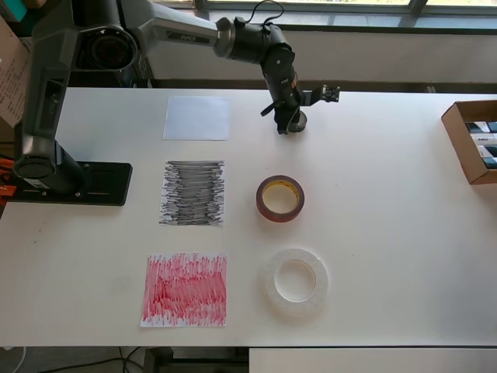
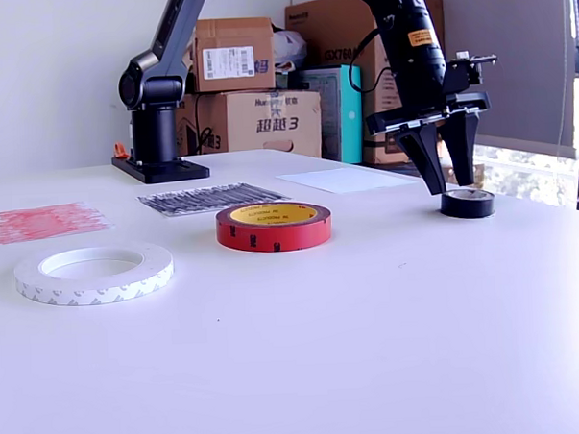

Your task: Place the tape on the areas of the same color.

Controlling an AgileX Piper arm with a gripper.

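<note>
While pincer [image 2: 451, 181] spreads wide above black tape [image 2: 467, 202], red roll [image 2: 274, 225] nearby, cardboard box [image 1: 470, 141] apart.

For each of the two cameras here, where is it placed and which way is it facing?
Overhead view: above the table, looking straight down on three sheets and tape rolls; shows arm base, links and end effector.
Exterior view: low, near table height, looking across the table toward the stacked boxes; shows arm base and open end effector above the black tape.
Shared: dark red tape, white tape, red sheet, black-scribbled sheet, white sheet.
</note>
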